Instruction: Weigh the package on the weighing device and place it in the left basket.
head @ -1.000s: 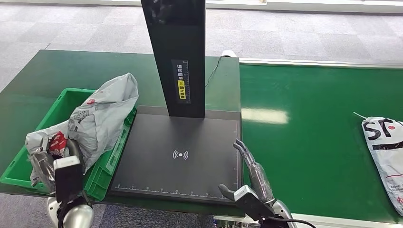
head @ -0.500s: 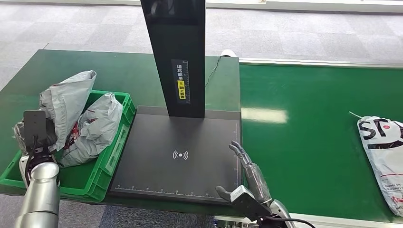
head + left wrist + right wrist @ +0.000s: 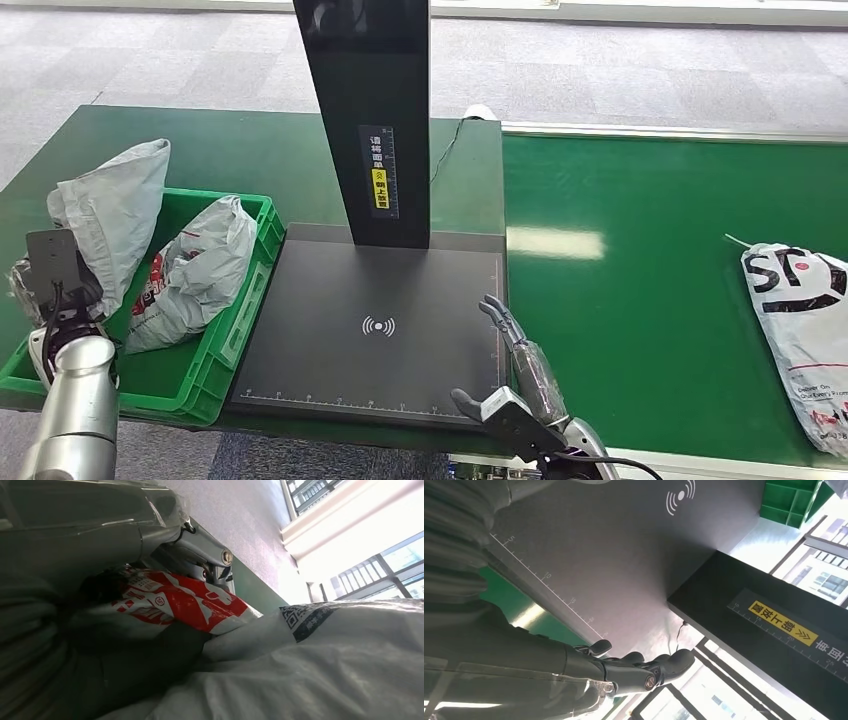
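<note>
The left robot hand (image 3: 52, 290) grips a crumpled grey plastic mailer package (image 3: 115, 215) with red print, holding it over the far-left edge of the green plastic basket (image 3: 225, 355); in the left wrist view its fingers (image 3: 200, 560) close around the grey-and-red film (image 3: 170, 602). A second grey plastic bag with red markings (image 3: 200, 270) lies inside the basket against its right wall. Just right of the basket sits the flat black weighing device (image 3: 380, 330) with a white wireless symbol, a tall black post (image 3: 370, 110) rising from its far edge. The right robot hand (image 3: 520, 385) rests at the near right corner of the platform, fingers (image 3: 644, 665) extended and apart, holding nothing. On the green counter (image 3: 640, 280) well to the right lies a white-and-black printed parcel bag (image 3: 800, 330).
</note>
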